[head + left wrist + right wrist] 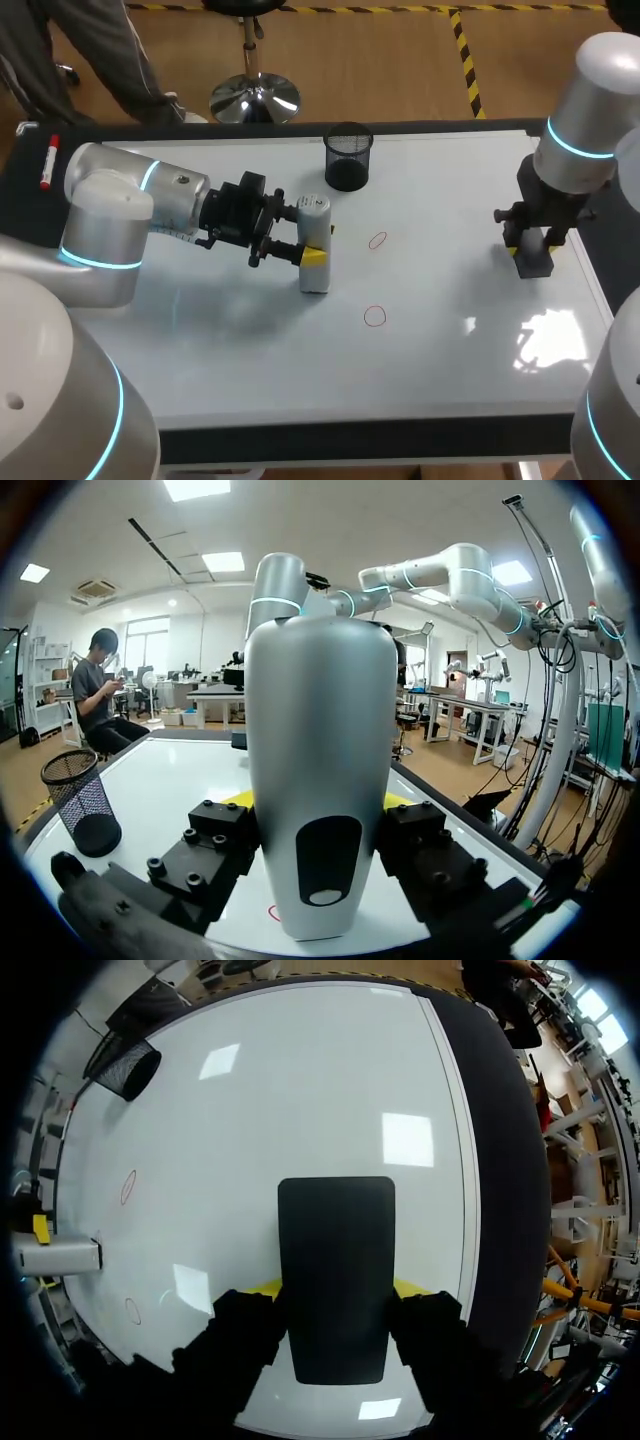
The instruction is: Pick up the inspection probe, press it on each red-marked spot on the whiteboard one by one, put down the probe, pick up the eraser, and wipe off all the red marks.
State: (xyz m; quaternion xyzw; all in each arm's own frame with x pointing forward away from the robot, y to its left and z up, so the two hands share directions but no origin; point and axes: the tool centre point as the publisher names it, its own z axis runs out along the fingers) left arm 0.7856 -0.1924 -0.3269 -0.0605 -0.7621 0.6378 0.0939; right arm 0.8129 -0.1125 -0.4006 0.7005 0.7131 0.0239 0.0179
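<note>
Left claw [308,238]: we have it pinching the inspection probe [315,245] from two sides, the yellow tips pressed against the grey body about halfway up. Our left arm lies low and level over the whiteboard [450,330].

Inspection probe: it stands upright between the left claw's fingers, rounded top up and lower end down at the board. We cannot tell whether that end touches the surface. In the left wrist view a dark oval window low on the body faces back toward the wrist.

Right claw [336,1286]: we have it clamped on the eraser [336,1280], one finger against each long side.

Eraser: a dark rectangular block that sticks out ahead of the right claw's fingers, over the board near its edge. We cannot tell whether it rests on the board.

First red mark [377,240]: a small red ring on the board just ahead of the left claw, beyond the probe and not touching it.

Second red mark [374,316]: a similar ring, ahead of the left claw and off to one side, apart from the probe. Both rings lie between our two claws, much nearer the left one.

Mesh cup [348,157]: black and upright on the board, off to the other side of the left claw, well apart from the right claw.

Marker [48,162]: white with red ends, lying on the dark table border behind our left arm.
</note>
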